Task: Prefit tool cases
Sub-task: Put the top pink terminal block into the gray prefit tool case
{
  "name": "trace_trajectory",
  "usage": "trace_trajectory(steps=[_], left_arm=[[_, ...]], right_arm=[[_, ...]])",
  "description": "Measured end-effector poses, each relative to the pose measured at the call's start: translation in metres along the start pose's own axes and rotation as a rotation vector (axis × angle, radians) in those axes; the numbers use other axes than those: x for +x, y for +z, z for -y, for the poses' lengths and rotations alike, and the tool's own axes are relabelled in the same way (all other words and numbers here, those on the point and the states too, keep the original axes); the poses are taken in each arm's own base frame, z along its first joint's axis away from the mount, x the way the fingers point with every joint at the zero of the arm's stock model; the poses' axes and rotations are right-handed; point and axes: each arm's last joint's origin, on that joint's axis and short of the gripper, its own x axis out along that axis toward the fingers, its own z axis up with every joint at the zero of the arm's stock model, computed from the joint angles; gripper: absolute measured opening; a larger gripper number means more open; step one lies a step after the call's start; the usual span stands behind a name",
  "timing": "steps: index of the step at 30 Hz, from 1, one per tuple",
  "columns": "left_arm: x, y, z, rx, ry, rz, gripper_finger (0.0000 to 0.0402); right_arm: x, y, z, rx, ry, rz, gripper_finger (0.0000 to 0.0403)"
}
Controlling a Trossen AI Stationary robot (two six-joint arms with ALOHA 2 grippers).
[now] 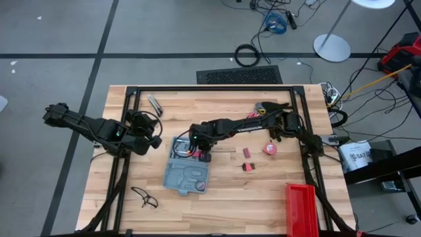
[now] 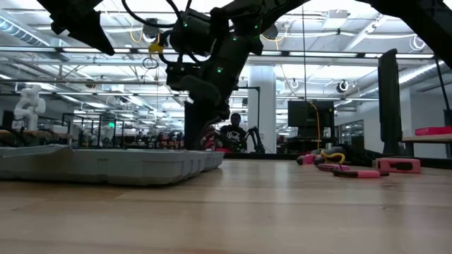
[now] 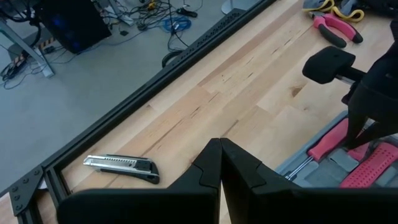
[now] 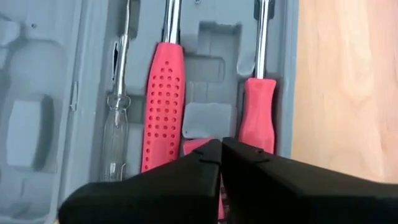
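Observation:
The tool case lies open and flat on the wooden table, its grey moulded tray facing up. In the tray lie two red-handled screwdrivers and a clear-handled one. My right gripper is shut and slants down over the tray's far part, its tips above a small red piece between the red handles. My left gripper is shut and hangs above the bare table just left of the case, holding nothing. My right gripper's shut fingertips stand right over the small red piece in the tray, coming from above at a slant. The fingers themselves hide the spot, so I cannot tell whether they touch it.
A utility knife lies near the far left corner. Red-handled pliers, two small red parts and a red tape measure lie right of the case. Glasses lie near the front, a red bin at front right.

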Motion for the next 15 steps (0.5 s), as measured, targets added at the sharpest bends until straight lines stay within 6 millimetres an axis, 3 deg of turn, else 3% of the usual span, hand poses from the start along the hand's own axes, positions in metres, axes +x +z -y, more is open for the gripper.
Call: trace_trajectory(steps=[15], left_arm=[[0.0, 0.0, 0.0, 0.0, 0.0, 0.0, 0.001]], right_arm=[[0.007, -0.0003, -0.0058, -0.011, 0.029, 0.008, 0.0]])
